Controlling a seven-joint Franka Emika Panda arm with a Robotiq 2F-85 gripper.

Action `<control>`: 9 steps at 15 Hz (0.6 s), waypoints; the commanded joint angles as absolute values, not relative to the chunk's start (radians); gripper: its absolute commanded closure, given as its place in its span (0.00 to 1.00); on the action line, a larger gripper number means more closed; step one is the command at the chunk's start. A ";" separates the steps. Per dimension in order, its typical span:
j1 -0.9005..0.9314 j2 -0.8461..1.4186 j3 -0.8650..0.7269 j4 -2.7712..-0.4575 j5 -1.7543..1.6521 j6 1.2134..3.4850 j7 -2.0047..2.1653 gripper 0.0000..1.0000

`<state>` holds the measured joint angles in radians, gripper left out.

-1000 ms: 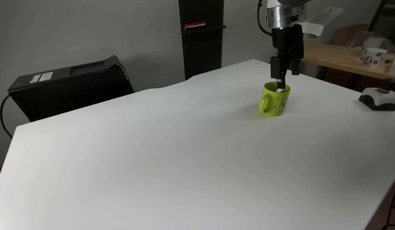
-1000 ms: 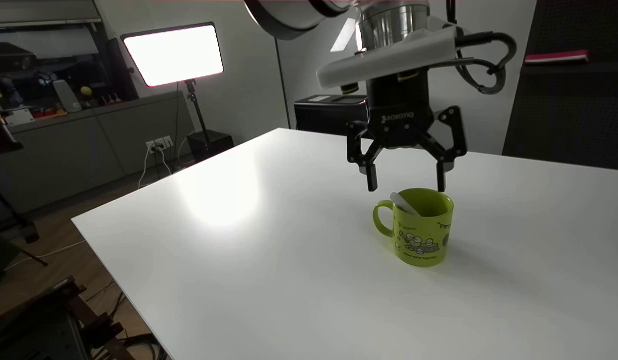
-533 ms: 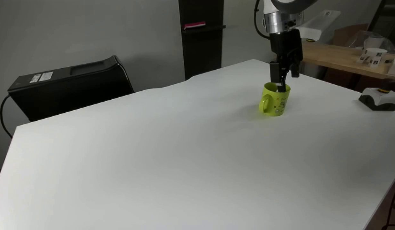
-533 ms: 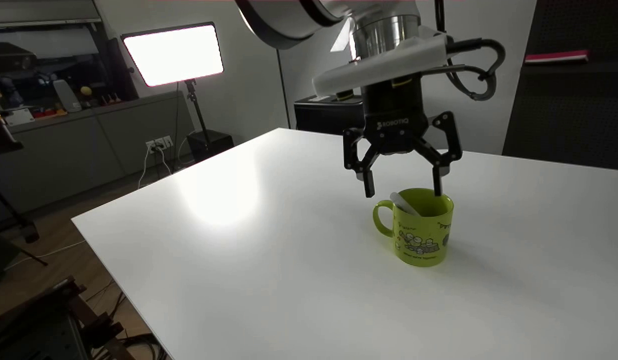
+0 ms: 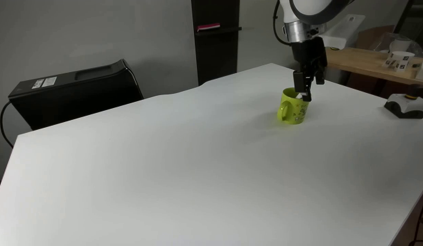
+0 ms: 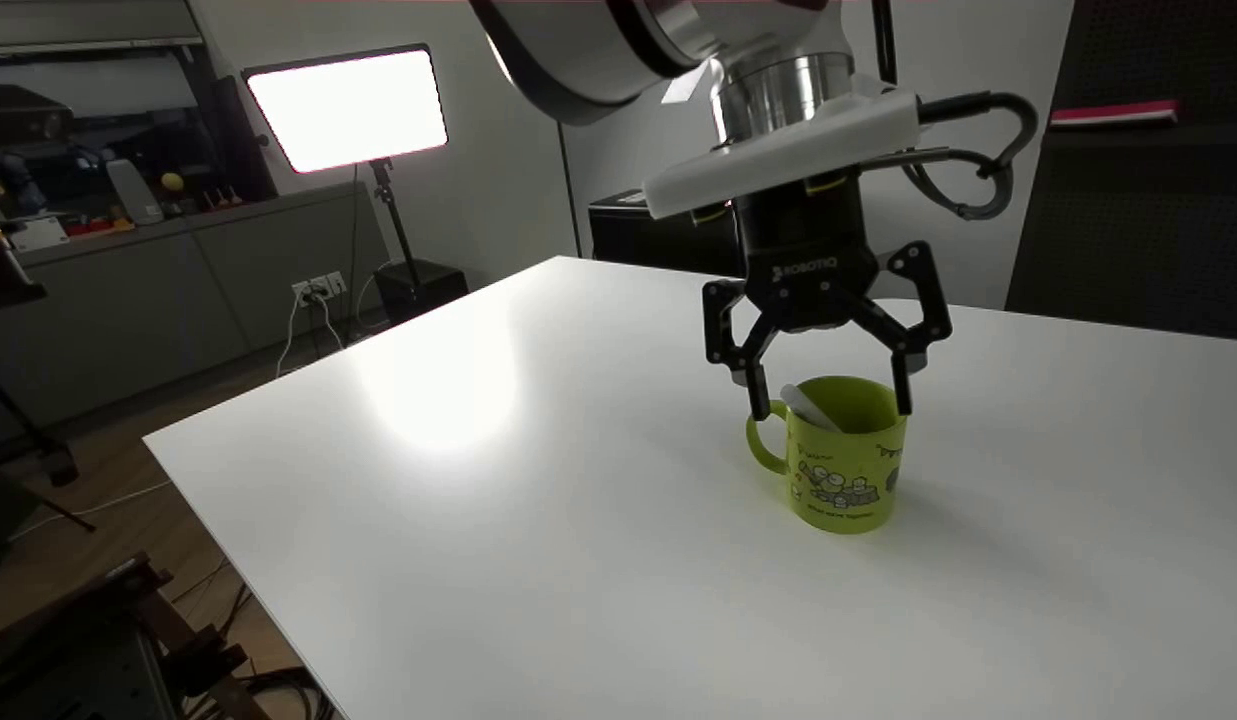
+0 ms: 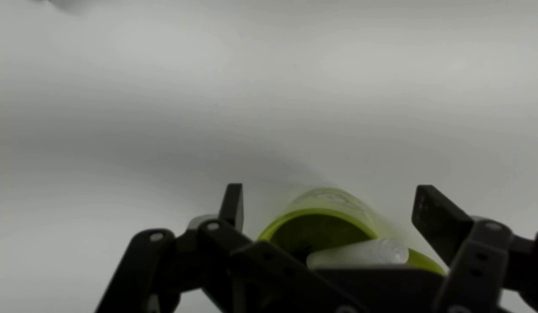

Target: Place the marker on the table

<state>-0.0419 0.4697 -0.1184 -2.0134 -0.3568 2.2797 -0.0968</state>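
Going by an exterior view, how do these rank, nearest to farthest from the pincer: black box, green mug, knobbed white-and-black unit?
1. Green mug: right at the open pincer in both exterior views.
2. White-and-black unit: on the table, toward the picture's right in an exterior view.
3. Black box: at that picture's left, beyond the table's edge.

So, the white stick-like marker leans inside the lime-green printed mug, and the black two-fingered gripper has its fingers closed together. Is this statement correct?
Not quite: the black two-fingered gripper is open, its fingers standing wide apart in the wrist view. The rest holds: the white stick-like marker leans inside the lime-green printed mug.
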 commanded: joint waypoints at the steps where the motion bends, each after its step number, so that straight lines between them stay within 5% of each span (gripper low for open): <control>1: -0.024 0.487 -0.131 -1.983 -0.391 2.258 -0.054 0.00; 9: -0.023 0.490 -0.134 -1.991 -0.402 2.326 -0.037 0.00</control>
<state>-0.0343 0.4734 -0.1221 -2.0119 -0.3770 2.3054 -0.0821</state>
